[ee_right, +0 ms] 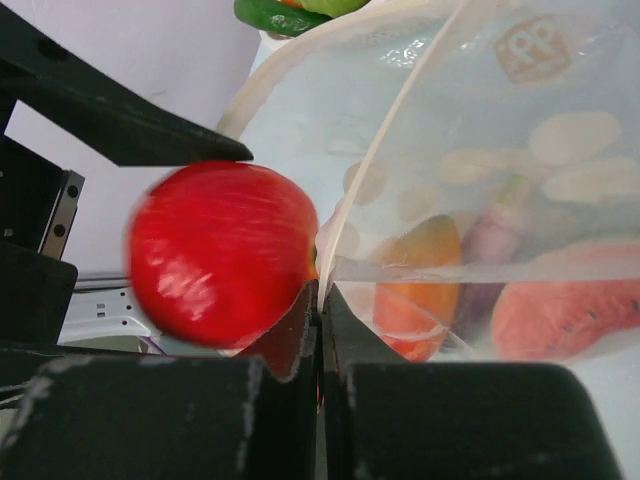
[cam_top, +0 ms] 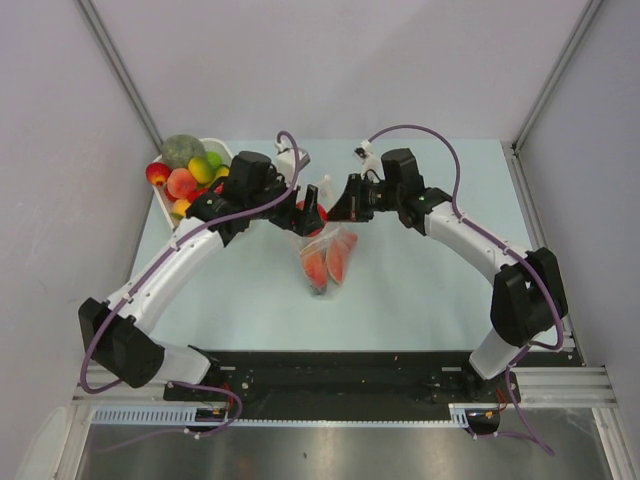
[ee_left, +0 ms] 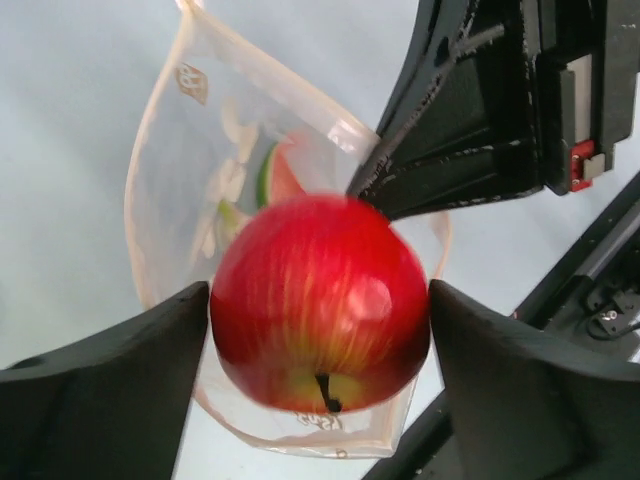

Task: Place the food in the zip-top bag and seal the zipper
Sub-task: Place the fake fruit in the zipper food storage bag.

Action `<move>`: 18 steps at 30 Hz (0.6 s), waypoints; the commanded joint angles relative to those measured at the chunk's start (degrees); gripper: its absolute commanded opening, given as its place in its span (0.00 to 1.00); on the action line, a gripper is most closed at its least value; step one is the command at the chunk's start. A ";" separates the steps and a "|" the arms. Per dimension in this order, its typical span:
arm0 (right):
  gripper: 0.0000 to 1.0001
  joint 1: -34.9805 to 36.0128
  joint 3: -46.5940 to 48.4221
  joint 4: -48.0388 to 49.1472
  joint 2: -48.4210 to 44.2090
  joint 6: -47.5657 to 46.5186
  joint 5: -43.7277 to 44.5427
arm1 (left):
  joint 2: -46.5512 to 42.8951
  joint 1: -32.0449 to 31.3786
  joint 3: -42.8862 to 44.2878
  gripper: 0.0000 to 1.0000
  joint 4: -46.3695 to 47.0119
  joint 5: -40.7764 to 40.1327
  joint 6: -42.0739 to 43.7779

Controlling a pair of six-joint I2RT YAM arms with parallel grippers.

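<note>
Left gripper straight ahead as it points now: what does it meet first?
Likely the red apple between the left gripper's open fingers, then the zip-top bag's open mouth behind it; depth is unclear.

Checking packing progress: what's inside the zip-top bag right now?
Through the clear zip-top bag: a watermelon slice, an orange piece and a purplish piece. The red apple is just at its mouth. Anything beneath those is hidden by them and crinkled plastic.

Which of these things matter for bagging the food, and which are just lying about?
Job: red apple, zip-top bag, watermelon slice inside it, fruit in the white basket, left claw, right claw pinching the bag's rim.
Lying about: white basket, purple cables.
</note>
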 commanded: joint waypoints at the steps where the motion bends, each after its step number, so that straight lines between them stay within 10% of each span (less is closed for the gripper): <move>1: 0.00 0.85 2.52 3.80 -1.49 0.23 -3.48 | -2.73 -0.08 1.56 1.00 1.13 -3.29 0.72; 18: 0.00 -1.26 1.56 11.54 -1.75 5.68 -8.06 | 5.52 29.45 4.81 0.95 8.32 -12.08 2.13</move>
